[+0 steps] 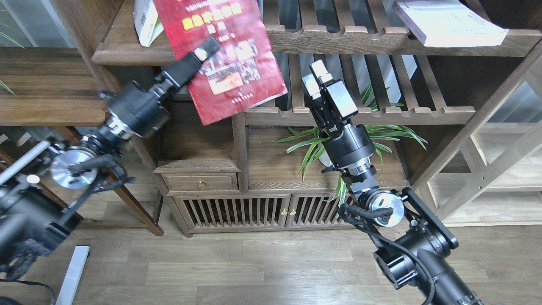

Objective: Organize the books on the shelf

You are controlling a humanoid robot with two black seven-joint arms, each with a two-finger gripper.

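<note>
Our left hand (202, 50) clenched on the red book (220, 55), tilted before the dark shelf (127, 53) at eleven o'clock, our right hand (315, 78) released at center, white book (449, 23) at one o'clock on a slatted rack (360, 40)

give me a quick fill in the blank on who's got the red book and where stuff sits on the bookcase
1. The red book is held by the ____ hand.
2. The right hand holds ____.
3. The pale book lies on a ____ rack at upper right.
4. Below the right hand stands a green ____.

Missing words: left; nothing; slatted; plant
</note>
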